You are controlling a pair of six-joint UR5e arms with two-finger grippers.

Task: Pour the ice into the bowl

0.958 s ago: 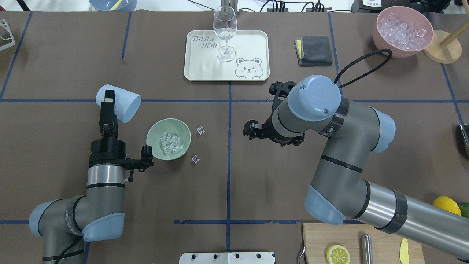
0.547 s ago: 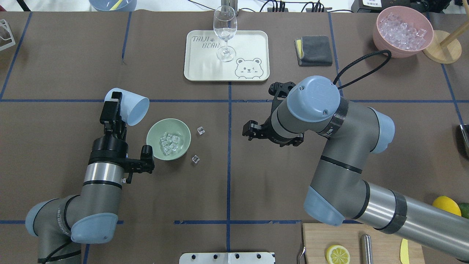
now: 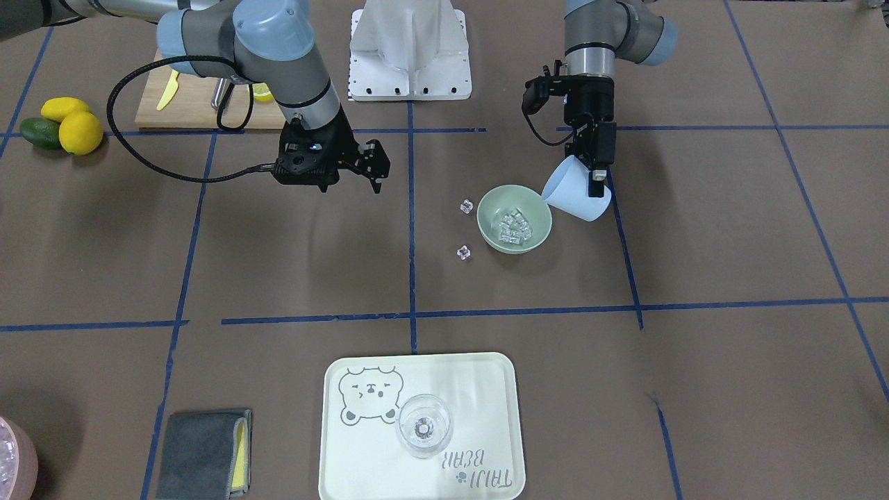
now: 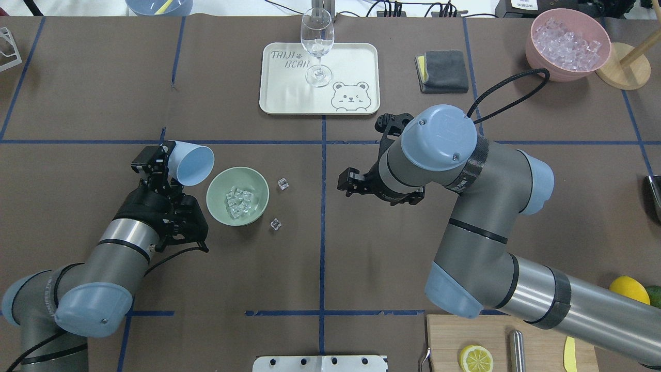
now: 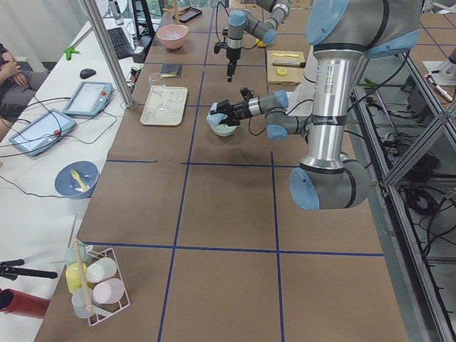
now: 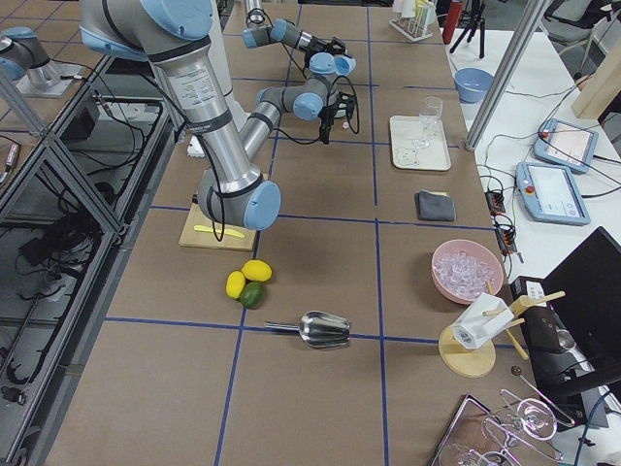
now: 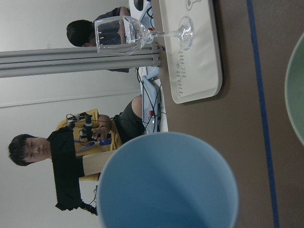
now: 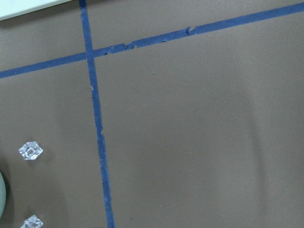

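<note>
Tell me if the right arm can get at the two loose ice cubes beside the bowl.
Probably yes. The right gripper hangs empty near both cubes, bare table between; the bowl lies beyond them.

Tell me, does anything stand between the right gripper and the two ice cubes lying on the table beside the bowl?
Nothing visible does. Between the right gripper and the two ice cubes lies only bare table with a blue tape line; the bowl is beyond them.

A brown table (image 8: pixel 199 133) is seen, crossed by blue tape lines (image 8: pixel 97 123) that meet toward 10 o'clock. Two ice cubes lie apart on it, one (image 8: pixel 30 150) at 8 o'clock, the other (image 8: pixel 32 222) at 7 o'clock, near a sliver of bowl rim (image 8: pixel 1 199).
</note>
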